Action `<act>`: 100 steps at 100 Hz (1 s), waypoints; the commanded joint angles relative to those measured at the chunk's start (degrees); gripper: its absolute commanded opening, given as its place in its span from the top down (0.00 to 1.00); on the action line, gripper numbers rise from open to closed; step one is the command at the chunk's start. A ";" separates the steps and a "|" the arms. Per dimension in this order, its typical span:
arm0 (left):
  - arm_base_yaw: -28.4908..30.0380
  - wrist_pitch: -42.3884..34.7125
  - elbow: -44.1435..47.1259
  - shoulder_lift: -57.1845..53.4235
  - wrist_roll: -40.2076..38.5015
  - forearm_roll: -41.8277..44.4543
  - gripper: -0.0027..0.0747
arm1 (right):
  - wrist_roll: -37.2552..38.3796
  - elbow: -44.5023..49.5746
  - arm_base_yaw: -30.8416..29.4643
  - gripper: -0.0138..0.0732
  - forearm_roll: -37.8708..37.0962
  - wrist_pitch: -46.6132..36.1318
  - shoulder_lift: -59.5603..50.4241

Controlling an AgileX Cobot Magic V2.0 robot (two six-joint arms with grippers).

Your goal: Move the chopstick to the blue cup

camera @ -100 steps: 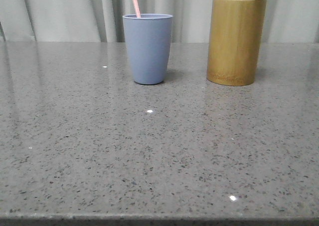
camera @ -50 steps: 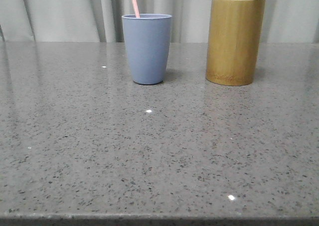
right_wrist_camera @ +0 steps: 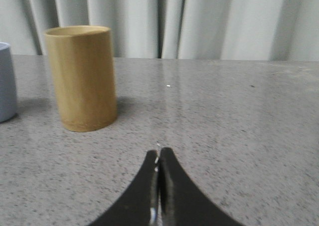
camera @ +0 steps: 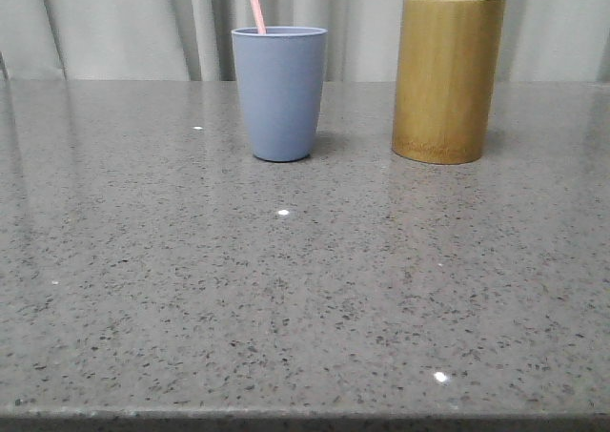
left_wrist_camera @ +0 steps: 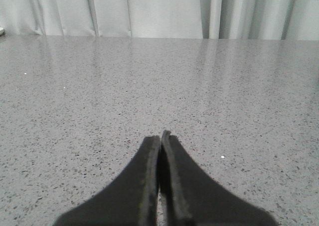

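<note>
Work surface: a grey speckled stone-look tabletop (camera: pixel 305 289), polished, carrying small bright points of reflected light and faint vertical reflections of the backdrop. Behind the far edge hangs a pale grey pleated curtain (camera: pixel 114 27) across the whole width.

The blue cup (camera: pixel 279 92) stands upright toward the back of the table, left of centre. A pale pink chopstick (camera: pixel 255 3) stands in it, leaning toward the left and running out of the top of the front view. To the cup's right, apart from it, stands a taller bamboo cylinder (camera: pixel 447 79), upright, casting a soft shadow on the stone.

Left gripper (left_wrist_camera: pixel 161 138): fingers pressed together, nothing between them, low over bare tabletop. Right gripper (right_wrist_camera: pixel 158 153): fingers likewise together and empty, pointing toward the table right of the bamboo cylinder.
</note>
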 commanded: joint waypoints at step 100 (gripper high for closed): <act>0.18 -4.74 0.48 -1.99 -0.33 -0.52 0.99 | -0.28 1.16 -6.40 0.96 -0.81 7.96 -12.13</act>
